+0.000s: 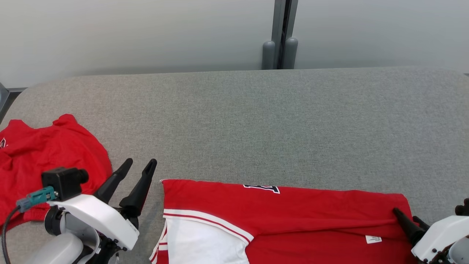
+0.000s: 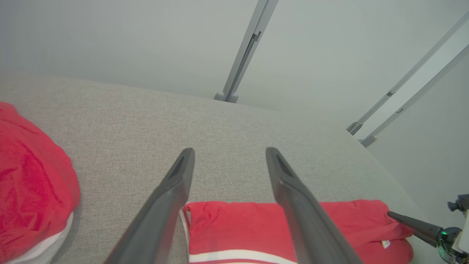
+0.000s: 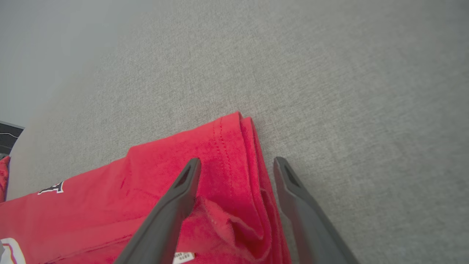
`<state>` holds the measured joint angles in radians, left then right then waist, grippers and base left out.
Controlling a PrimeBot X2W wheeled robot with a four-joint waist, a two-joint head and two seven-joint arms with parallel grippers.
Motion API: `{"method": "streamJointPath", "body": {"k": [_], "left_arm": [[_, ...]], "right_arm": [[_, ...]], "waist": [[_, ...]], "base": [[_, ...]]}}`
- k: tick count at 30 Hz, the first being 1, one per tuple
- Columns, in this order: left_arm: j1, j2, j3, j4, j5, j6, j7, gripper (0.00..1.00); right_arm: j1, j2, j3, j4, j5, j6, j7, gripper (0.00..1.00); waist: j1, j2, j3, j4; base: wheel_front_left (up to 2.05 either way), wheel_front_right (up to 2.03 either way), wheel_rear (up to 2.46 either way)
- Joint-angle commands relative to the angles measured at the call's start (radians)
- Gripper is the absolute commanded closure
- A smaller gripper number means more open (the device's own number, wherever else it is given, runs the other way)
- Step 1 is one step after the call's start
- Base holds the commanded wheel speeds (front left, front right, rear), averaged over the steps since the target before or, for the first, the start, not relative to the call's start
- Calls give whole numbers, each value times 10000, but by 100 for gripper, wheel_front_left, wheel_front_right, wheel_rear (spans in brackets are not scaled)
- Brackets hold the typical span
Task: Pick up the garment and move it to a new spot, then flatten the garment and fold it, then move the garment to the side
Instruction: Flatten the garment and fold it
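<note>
The garment (image 1: 293,216) is a red shirt with white, red-striped trim and a dark letter print, lying folded flat along the near edge of the grey table (image 1: 256,117). My left gripper (image 1: 140,163) hovers open just left of the shirt's left corner, empty; in its wrist view the left gripper (image 2: 230,152) points over the garment (image 2: 249,227). My right gripper (image 3: 237,161) stands open astride the garment's (image 3: 165,190) folded right edge, one finger over the cloth, the other over bare table. In the head view the right gripper (image 1: 406,214) sits at that right corner.
A second red garment (image 1: 44,161) lies crumpled at the table's left end, behind my left arm; it also shows as a red heap (image 2: 29,183) in the left wrist view. A grey post (image 1: 280,44) stands by the pale wall beyond the far edge.
</note>
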<state>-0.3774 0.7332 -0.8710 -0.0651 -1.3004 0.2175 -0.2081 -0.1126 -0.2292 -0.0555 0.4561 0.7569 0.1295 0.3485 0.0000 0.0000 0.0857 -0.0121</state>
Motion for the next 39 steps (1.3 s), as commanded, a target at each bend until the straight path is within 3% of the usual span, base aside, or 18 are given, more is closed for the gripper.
{"method": "streamJointPath", "body": {"k": [1,13,20,21,22,23,24,29,39], "left_arm": [[150,-18,-5,44,53,42,-39,0],[873,-759,491,174,381,74,-515,0],[1335,-1175,1158,262,1189,379,-560,0],[1357,-1222,1242,314,1318,403,-562,0],[1383,-1249,1291,366,1480,416,-563,0],[1408,-1304,1348,424,1637,442,-564,0],[1433,-1391,1422,473,1750,459,-565,0],[1656,-1839,2092,790,2657,487,-566,0],[2312,-3104,4066,934,4953,77,-560,0]], "right_arm": [[92,-2,0,26,79,24,66,0],[655,258,216,325,599,15,542,0],[641,482,511,606,894,13,694,0],[604,507,568,638,923,13,673,40],[552,532,620,665,929,15,641,55],[499,564,700,675,944,15,646,81],[450,588,774,660,967,26,652,100],[112,317,971,548,1042,23,343,100],[-440,-221,1111,270,1250,24,-394,100]], "waist": [[0,0,10,15],[0,0,-27,62],[0,0,1,43],[0,0,24,53],[0,0,46,66],[0,0,67,79],[0,0,82,89],[0,0,95,122],[0,0,140,48]], "base": [[0,0,0],[0,0,0],[0,0,0],[0,0,0],[0,0,0],[0,0,0],[0,0,0],[0,0,0],[0,0,0]]}}
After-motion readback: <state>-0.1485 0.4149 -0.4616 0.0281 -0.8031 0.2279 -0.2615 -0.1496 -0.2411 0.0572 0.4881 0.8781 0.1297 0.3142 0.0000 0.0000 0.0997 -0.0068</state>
